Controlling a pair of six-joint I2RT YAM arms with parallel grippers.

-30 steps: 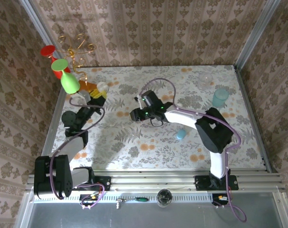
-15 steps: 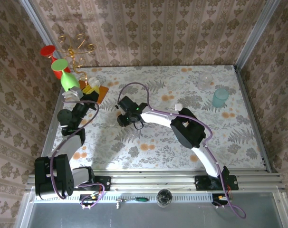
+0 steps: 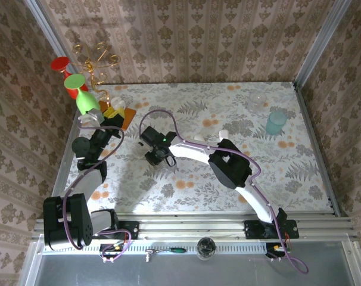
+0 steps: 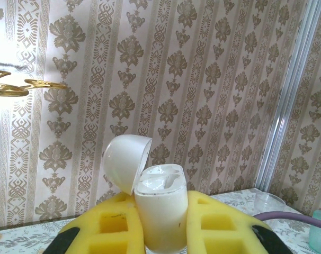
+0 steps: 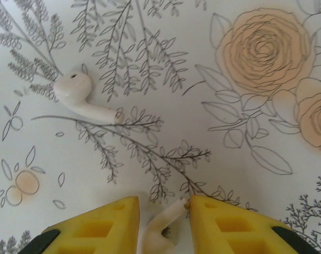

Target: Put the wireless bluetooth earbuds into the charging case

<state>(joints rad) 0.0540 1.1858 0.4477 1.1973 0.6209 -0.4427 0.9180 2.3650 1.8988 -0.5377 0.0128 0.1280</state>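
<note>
The right gripper (image 5: 165, 225) is holding its yellow pads apart around an earbud on the floral table (image 5: 245, 174). A second earbud (image 5: 78, 92) is lying loose on the table beyond it. The left gripper (image 4: 160, 235) is clamping the case (image 4: 160, 206) upright, its lid (image 4: 124, 161) standing open.

Right gripper (image 5: 163, 206) sits at bottom of frame, its yellow pads (image 5: 105, 225) apart around the near earbud (image 5: 159, 228), not gripping it. The other earbud (image 5: 78, 92) lies flat on the floral tablecloth (image 5: 203, 132), beyond the gripper to its left, well apart. An orange rose print (image 5: 264, 50) lies beyond the gripper to its right.
</note>
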